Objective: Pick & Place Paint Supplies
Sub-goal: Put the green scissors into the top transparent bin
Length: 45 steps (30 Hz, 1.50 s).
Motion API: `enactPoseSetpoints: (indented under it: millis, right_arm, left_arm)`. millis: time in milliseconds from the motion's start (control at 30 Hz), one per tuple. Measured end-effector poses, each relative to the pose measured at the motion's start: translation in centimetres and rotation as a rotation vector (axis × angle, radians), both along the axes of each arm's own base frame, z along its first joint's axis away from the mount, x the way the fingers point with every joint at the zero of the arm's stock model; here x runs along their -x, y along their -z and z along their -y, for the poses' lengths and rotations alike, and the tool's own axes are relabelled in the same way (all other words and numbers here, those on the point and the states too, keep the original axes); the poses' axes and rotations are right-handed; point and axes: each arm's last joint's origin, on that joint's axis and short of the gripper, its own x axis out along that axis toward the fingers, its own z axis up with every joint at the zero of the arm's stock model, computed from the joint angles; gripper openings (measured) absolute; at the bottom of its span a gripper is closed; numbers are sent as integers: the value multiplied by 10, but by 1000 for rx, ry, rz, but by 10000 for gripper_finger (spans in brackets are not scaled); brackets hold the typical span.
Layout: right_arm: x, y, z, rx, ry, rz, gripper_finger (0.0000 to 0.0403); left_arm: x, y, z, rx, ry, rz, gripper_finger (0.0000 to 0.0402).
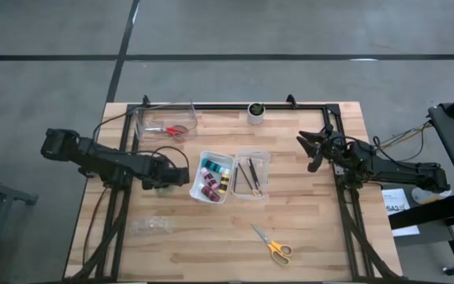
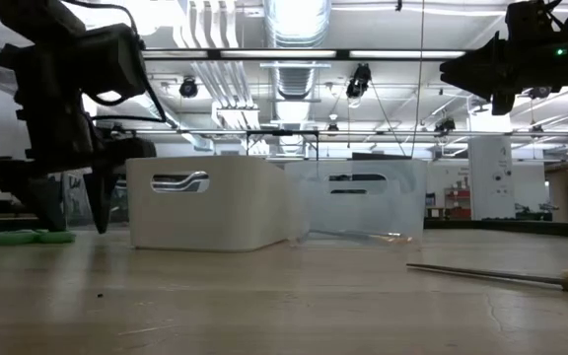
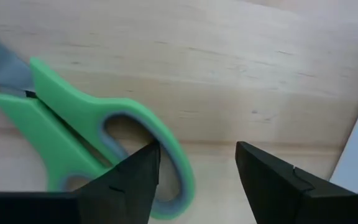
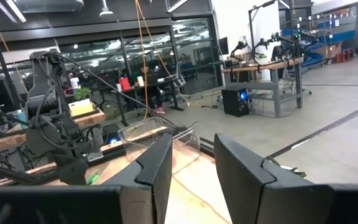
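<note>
- The green scissors (image 3: 86,140) look light and stiff, with smooth plastic handles lying flat on the wooden table (image 1: 314,237). I'd say they could skid if nudged, so the loop rim or the neck where handles meet blades seems the surest place to pinch.
- The left gripper (image 3: 197,180) is low over the table with its fingers spread and the rim of the green handle loop between them. One finger (image 3: 132,180) overlaps the handle loop; the gap between the fingers takes in the loop's outer rim, so part of the scissors lies between them, not centred.
- From the low view the green handles (image 2: 30,236) lie on the table right by the left gripper, with the white bin (image 2: 210,202) just beyond.
- The right gripper (image 4: 191,165) waits raised over its own side, fingers partly apart and empty, well away from the yellow-handled scissors (image 1: 273,245).
</note>
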Motion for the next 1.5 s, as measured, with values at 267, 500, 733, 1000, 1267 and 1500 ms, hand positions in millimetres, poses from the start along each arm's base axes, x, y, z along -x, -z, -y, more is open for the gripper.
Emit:
enactPoseSetpoints:
  millis: [267,500,733,1000,1267,1500]
  right_arm:
    - [0,0,0,0,0,0,118]
    - [0,0,0,0,0,0,118]
    - [0,0,0,0,0,0,118]
    - [0,0,0,0,0,0,118]
    - [0,0,0,-1,0,0,118]
    - [0,0,0,0,0,0,118]
  left_arm:
    - [0,-1,1,54,-62,9,220]
    - [2,0,2,88,-68,-13,171]
    - [4,1,2,95,-72,-37,71]
    - [3,0,2,102,-73,-20,14]
    - [-3,-5,4,118,-64,17,26]
    - [-9,-20,4,133,-63,8,26]
